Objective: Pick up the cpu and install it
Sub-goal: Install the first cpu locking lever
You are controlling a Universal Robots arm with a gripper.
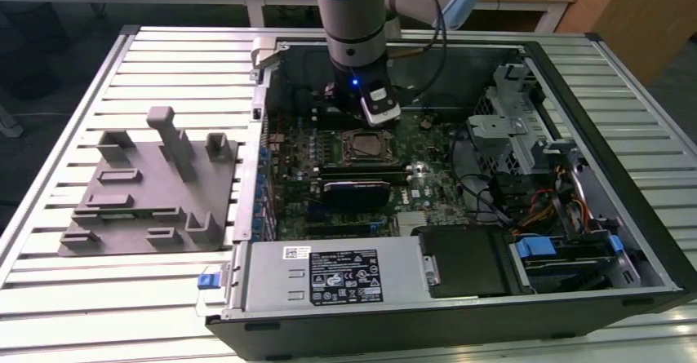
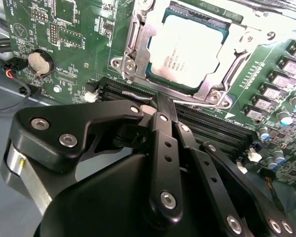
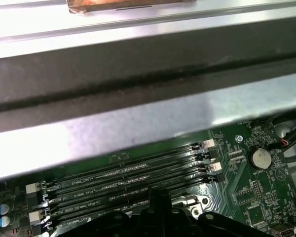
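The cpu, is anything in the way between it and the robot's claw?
Nothing visible. The cpu already sits in its socket on the motherboard, and the gripper hangs just beside it over the memory slots.

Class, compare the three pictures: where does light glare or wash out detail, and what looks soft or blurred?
In the second wrist view, the cpu reflects light so its silver top looks pale and its print is faint, and the gripper close to the lens looks soft. In the first wrist view, the case wall is blurred, with a washed-out bright band. In the exterior view, the slatted table is washed out by glare on the left.
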